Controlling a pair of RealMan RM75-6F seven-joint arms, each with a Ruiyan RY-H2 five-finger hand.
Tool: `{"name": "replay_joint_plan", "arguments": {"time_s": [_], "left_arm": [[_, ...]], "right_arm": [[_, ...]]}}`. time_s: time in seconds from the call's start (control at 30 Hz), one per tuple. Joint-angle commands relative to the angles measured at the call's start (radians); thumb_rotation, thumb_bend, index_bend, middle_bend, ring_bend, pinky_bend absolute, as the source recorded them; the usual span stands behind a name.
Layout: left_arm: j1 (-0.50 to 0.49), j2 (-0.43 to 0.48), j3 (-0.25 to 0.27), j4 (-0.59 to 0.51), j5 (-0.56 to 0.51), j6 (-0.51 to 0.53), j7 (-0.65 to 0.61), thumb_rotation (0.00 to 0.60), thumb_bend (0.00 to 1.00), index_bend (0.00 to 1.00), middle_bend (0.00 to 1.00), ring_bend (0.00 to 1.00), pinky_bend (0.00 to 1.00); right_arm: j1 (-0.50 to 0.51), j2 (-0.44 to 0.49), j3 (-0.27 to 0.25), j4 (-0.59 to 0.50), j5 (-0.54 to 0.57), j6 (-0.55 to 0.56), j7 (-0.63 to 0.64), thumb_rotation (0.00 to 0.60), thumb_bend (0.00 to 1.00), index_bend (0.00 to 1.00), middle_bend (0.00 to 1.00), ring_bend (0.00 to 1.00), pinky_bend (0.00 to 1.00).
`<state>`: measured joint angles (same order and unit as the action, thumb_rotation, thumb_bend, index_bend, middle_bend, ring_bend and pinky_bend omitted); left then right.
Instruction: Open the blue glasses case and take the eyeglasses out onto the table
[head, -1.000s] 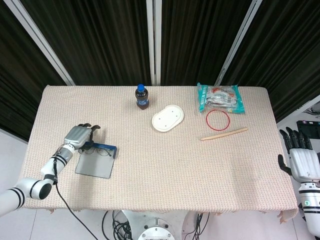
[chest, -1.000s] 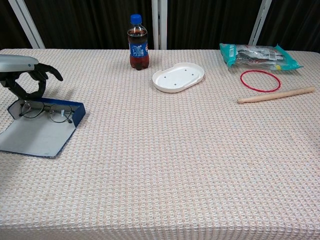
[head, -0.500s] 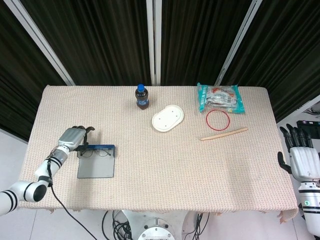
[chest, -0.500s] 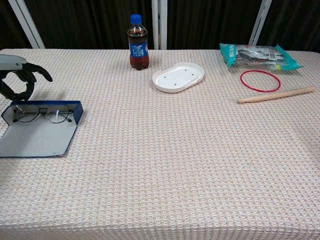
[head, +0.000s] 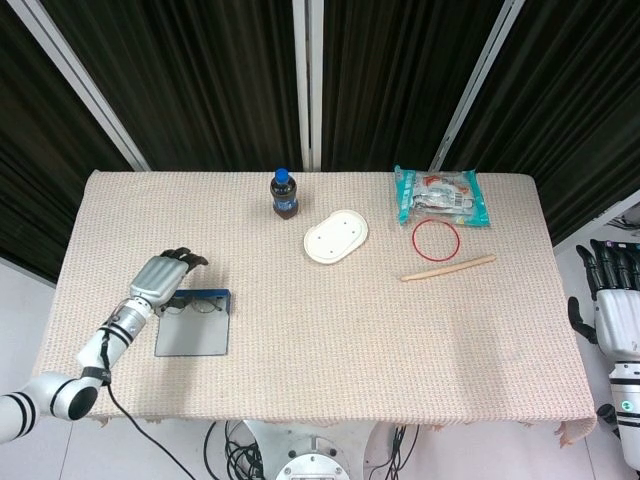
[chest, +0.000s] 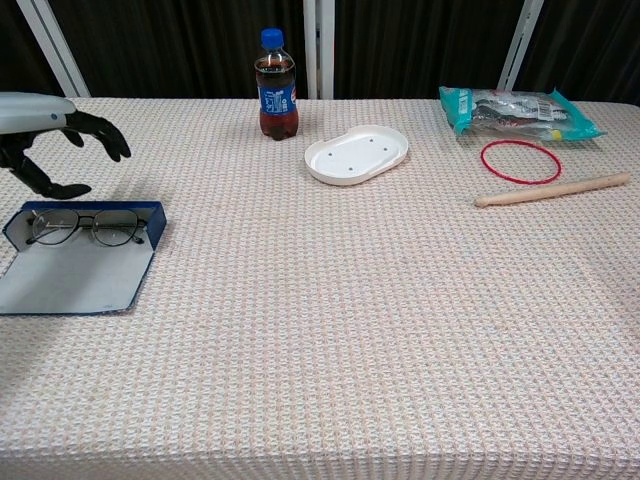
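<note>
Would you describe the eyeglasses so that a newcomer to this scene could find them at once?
Start at the table's left side, where the blue glasses case lies open and flat below the raised left hand. The eyeglasses rest in the case's far half, thin dark frames with clear lenses, the only wire-like thing there.

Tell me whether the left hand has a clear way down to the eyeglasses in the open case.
Probably yes. The left hand hovers open just behind the blue case, whose lid lies flat, and nothing covers the eyeglasses.
</note>
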<state>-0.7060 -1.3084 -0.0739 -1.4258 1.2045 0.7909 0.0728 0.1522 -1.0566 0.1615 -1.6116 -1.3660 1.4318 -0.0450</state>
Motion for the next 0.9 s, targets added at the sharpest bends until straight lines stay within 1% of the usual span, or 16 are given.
{"name": "replay_joint_plan", "arguments": {"time_s": [0.03,0.23,0.63,0.9], "left_arm": [[-0.004,-0.015,0.009,0.004,-0.020,-0.012,0.029,0.600,0.37,0.25,0.19,0.08,0.20],[-0.005,-0.022,0.008,0.007,-0.068,-0.035,0.044,0.600,0.37,0.32,0.19,0.08,0.20],[-0.011,-0.045,0.008,0.046,-0.108,-0.060,0.056,0.600,0.38,0.35,0.20,0.08,0.20],[-0.017,-0.061,0.005,0.064,-0.111,-0.071,0.051,0.600,0.38,0.36,0.21,0.08,0.20]], "right_arm": [[-0.005,0.007,0.002,-0.005,0.000,0.007,0.003,0.600,0.47,0.00,0.00,0.00,0.00],[-0.010,0.014,0.003,-0.003,0.007,0.009,0.012,0.600,0.47,0.00,0.00,0.00,0.00],[-0.007,0.001,0.000,0.017,0.014,-0.007,0.020,0.600,0.47,0.00,0.00,0.00,0.00],[-0.004,-0.008,-0.007,0.025,0.010,-0.017,0.016,0.600,0.47,0.00,0.00,0.00,0.00]]}}
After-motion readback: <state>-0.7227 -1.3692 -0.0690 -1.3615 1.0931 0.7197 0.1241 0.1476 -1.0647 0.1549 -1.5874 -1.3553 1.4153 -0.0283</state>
